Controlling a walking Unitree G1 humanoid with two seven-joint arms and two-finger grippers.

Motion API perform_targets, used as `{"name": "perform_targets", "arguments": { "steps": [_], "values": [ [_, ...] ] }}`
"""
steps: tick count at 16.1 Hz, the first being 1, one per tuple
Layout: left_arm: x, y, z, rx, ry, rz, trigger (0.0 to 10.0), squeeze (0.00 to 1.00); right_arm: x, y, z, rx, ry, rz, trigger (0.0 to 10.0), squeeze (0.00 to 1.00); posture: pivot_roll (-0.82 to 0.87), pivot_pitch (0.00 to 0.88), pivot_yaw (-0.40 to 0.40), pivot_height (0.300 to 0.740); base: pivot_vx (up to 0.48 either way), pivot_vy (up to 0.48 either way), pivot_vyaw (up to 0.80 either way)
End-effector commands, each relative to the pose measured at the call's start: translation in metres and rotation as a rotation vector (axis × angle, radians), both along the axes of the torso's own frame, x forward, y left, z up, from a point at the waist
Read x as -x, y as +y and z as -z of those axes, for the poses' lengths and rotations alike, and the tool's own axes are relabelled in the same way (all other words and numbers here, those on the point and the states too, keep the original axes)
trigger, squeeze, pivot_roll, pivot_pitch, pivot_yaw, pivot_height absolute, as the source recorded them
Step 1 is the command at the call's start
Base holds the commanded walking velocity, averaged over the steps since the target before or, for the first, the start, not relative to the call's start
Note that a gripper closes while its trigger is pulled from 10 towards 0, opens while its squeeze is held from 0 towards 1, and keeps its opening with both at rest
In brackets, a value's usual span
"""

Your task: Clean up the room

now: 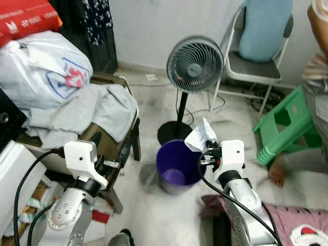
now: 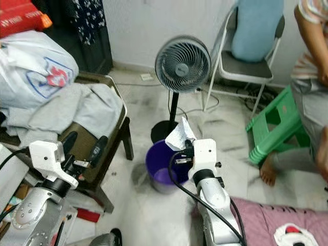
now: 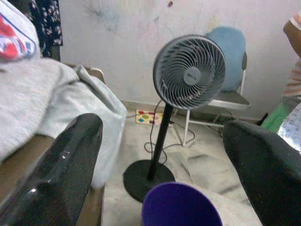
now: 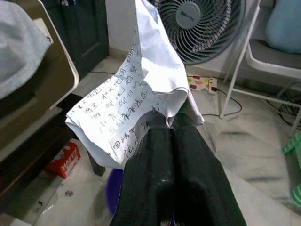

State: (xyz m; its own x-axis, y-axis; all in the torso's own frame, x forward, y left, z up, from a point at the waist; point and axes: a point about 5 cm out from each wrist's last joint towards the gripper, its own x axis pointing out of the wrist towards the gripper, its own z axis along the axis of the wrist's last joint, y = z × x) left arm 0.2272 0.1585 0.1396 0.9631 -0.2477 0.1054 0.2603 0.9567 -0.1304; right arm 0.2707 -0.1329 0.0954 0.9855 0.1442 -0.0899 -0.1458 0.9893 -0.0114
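Observation:
A crumpled white sheet of paper with handwriting (image 1: 200, 136) is pinched in my right gripper (image 4: 168, 121), which is shut on it by the right-hand rim of a purple bin (image 1: 177, 165) on the floor. In the right wrist view the paper (image 4: 127, 99) fans out beyond the closed fingertips, with the bin (image 4: 113, 197) below. My left gripper (image 1: 110, 146) is open, held over the edge of a brown chair, left of the bin; its two fingers (image 3: 51, 169) frame the purple bin (image 3: 181, 207) in the left wrist view.
A grey standing fan (image 1: 195, 64) rises right behind the bin. The brown chair (image 1: 115, 148) at left is piled with grey clothes (image 1: 87, 110) and a white bag (image 1: 43, 69). A folding chair (image 1: 253, 69), a green stool (image 1: 287, 125) and a seated person's foot (image 1: 279, 169) are at right.

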Motion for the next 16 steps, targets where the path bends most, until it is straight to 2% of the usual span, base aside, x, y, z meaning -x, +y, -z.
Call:
{"name": "perform_targets", "arguments": {
  "steps": [1,13,16],
  "values": [
    [-0.0007,-0.0017,0.003,-0.003,0.007,0.015,10.0,0.0,-0.0003,-0.0005,-0.0054,0.009,-0.015,-0.009,10.0,0.0,-0.02,0.102,-0.045,0.74,0.39,0.0,0.0],
    [-0.0021,-0.0005,0.0044,-0.022,0.01,0.017,10.0,0.0,-0.0016,0.0045,-0.0071,0.01,-0.018,-0.03,10.0,0.0,-0.01,0.111,-0.042,0.74,0.378,0.0,0.0],
    [-0.0032,0.0007,0.0053,-0.033,0.015,0.004,10.0,0.0,-0.0045,0.0078,-0.0089,0.008,-0.023,-0.042,10.0,0.0,-0.01,0.111,-0.044,0.74,0.0,0.0,0.0]
  ]
}}
